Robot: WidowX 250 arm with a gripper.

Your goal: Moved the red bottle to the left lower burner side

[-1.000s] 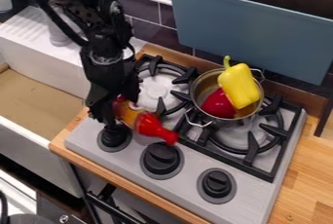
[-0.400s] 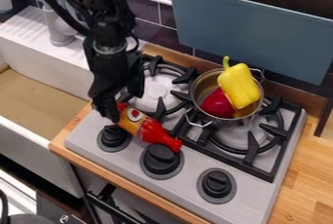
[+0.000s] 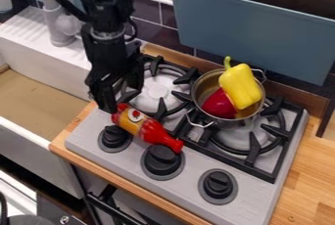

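The gripper (image 3: 123, 101) hangs over the lower left edge of the left burner, just above the bottle's base end, its two fingers apart and nothing seen between them. On its side lies the red bottle (image 3: 154, 133), with an orange-yellow label part, along the stove's front strip between the knobs and the left burner (image 3: 157, 91). Its base end points up and left towards the gripper, and its narrow tip points down and right, close to the middle knob.
A metal pot (image 3: 204, 86) holding a yellow pepper (image 3: 240, 86) and a red item (image 3: 219, 104) stands on the right burner. Black knobs (image 3: 162, 159) line the stove front. The sink (image 3: 39, 94) lies left, and a blue bin (image 3: 252, 33) is behind.
The gripper has let go of the bottle and risen slightly, opening. The bottle has turned and settled a little, its label facing up, and then lies still.
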